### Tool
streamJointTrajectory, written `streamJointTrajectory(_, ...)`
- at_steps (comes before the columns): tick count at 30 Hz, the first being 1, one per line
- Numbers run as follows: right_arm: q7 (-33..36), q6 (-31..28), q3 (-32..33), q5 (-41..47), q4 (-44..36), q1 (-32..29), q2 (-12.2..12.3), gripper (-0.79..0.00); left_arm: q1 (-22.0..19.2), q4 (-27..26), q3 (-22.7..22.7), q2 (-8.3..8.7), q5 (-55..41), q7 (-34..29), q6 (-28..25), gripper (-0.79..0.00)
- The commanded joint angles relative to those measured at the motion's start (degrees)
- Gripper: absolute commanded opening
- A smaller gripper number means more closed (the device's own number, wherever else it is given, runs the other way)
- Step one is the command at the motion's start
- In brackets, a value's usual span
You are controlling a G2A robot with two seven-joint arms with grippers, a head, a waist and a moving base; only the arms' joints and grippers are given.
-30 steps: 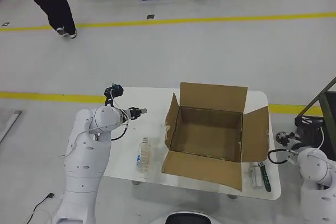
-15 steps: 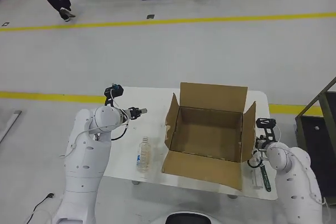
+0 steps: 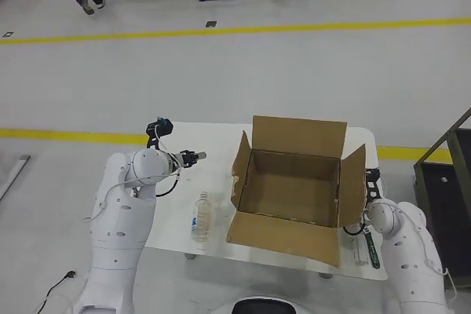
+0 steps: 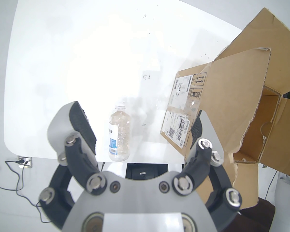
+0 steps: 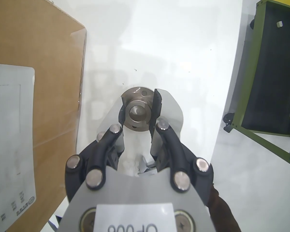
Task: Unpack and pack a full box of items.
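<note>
An open brown cardboard box [image 3: 294, 184] stands on the white table [image 3: 212, 141] with its flaps up. A clear plastic bottle [image 3: 202, 216] lies on the table beside the box's left wall, also seen as the bottle [image 4: 119, 134] below my left gripper [image 4: 137, 119]. That left gripper [image 3: 195, 157] hangs open and empty over the table's left part. My right gripper [image 5: 139, 107] is slightly open and opening, with a round metal flange [image 5: 137, 114] between its fingers, just above the table beside the box's right wall [image 5: 26, 73]. In the top view the right gripper [image 3: 373, 182] sits against the box's right flap.
A green-handled tool [image 3: 374, 250] and a small white item [image 3: 359, 247] lie near the table's front right corner. A dark green cart [image 5: 273, 73] stands on the floor past the table's right edge. Bare tabletop lies left of the box.
My right arm has swung in from beyond the table's right edge to the box's right flap, and the flap now stands more upright. The left arm has kept still.
</note>
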Motion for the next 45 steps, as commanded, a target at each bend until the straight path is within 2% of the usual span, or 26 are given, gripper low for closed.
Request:
streamJointTrajectory(1, 0.02, 0.05, 0.24, 0.7, -0.86, -0.1, 0.08, -0.283, 0.0, 0.0, 0.0, 0.0, 0.0, 0.0, 0.0, 0.0)
streamJointTrajectory(3, 0.28, -0.05, 0.78, 1.73, -2.7, -0.61, 0.2, 0.0, 0.0, 0.0, 0.0, 0.0, 0.0, 0.0, 0.0, 0.0)
streamJointTrajectory(8, 0.82, -0.57, 3.21, 4.18, -9.46, -2.87, 0.68, 0.0, 0.0, 0.0, 0.0, 0.0, 0.0, 0.0, 0.0, 0.0)
streamJointTrajectory(11, -1.45, -1.05, 5.65, 6.46, -14.11, -4.48, 1.0, 0.0, 0.0, 0.0, 0.0, 0.0, 0.0, 0.0, 0.0, 0.0)
streamJointTrajectory(12, -3.76, -1.61, 6.64, 6.91, -16.04, -4.98, 1.13, -0.413, 0.0, 0.0, 0.0, 0.0, 0.0, 0.0, 0.0, 0.0)
streamJointTrajectory(13, -6.11, -2.27, 7.48, 6.99, -17.35, -5.72, 1.26, -0.785, 0.0, 0.0, 0.0, 0.0, 0.0, 0.0, 0.0, 0.0)
streamJointTrajectory(16, -15.03, -6.32, 9.62, 6.14, -20.57, -7.81, 1.7, -0.785, 0.0, 0.0, 0.0, 0.0, 0.0, 0.0, 0.0, 0.0)
streamJointTrajectory(20, -24.62, -7.81, 11.69, 6.05, -21.2, -8.74, 2.02, -0.785, 0.0, 0.0, 0.0, 0.0, 0.0, 0.0, 0.0, 0.0)
streamJointTrajectory(29, -25.23, -8.01, 11.76, 6.21, -20.97, -8.79, 2.05, -0.785, 0.0, 0.0, 0.0, 0.0, 0.0, 0.0, 0.0, 0.0)
streamJointTrajectory(31, -30.4, -8.8, 11.15, 2.19, -22.95, -10.03, 2.19, -0.785, 0.0, 0.0, 0.0, 0.0, 0.0, 0.0, 0.0, 0.0)
streamJointTrajectory(35, -42.0, -8.58, 10.74, 3.56, -21.91, -11.61, 1.93, -0.785, 0.0, 0.0, 0.0, 0.0, 0.0, 0.0, 0.0, 0.0)
streamJointTrajectory(38, -46.46, -6.66, 10.44, 3.87, -21.58, -12.25, 1.76, -0.785, 0.0, 0.0, 0.0, 0.0, 0.0, 0.0, 0.0, 0.0)
streamJointTrajectory(41, -47.82, -5.03, 10.24, 4.89, -21.66, -12.29, 1.64, -0.785, 1.46, 2.76, 1.29, 0.22, 2.87, -0.03, 0.26, 0.0)
streamJointTrajectory(45, -47.58, -3.77, 9.94, 4.81, -22.07, -12.14, 1.65, -0.785, 0.84, 8.78, 4.05, 0.47, 7.88, -7.39, 1.43, 0.0)
